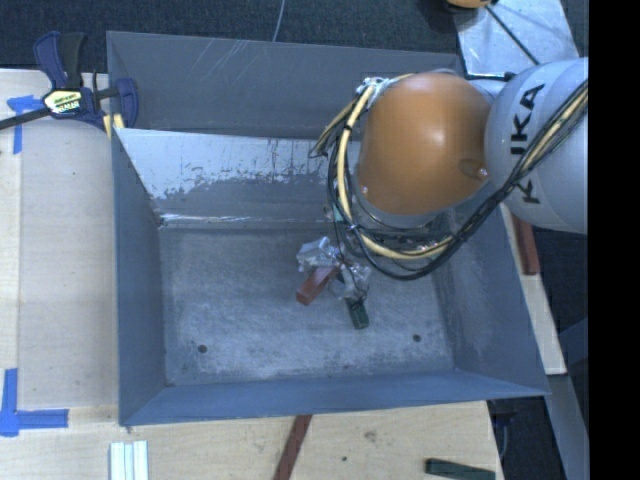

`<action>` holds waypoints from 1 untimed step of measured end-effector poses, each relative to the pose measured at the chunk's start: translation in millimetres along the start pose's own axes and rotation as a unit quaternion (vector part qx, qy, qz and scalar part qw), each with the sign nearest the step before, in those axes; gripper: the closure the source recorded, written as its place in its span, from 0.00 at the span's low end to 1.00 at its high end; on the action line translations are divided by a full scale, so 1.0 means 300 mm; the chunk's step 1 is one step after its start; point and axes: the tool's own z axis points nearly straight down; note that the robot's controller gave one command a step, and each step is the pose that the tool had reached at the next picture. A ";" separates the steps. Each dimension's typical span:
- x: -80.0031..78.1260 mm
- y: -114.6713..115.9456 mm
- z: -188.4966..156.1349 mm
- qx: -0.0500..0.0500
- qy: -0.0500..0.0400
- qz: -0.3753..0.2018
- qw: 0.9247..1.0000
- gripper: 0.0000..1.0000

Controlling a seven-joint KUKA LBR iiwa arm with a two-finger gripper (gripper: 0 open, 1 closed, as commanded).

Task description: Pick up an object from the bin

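Currently, gripper (338, 268): low at bin (140, 298) centre; grip state we cannot tell.
Beside it: red-brown block (313, 286), dark green piece (357, 315).

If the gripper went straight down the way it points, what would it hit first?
Probably the small reddish-brown block lying mid-bin just beside the gripper, otherwise the bare bin floor. Depth is unclear from above.

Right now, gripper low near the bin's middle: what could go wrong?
1. The small red-brown piece sits at the edge of the gripper, not plainly centred under it; it may get pushed aside.
2. The dark green piece lies close by and could be knocked or caught too.
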 end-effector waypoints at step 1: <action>0.000 0.000 0.000 0.000 0.000 0.000 1.000 1.00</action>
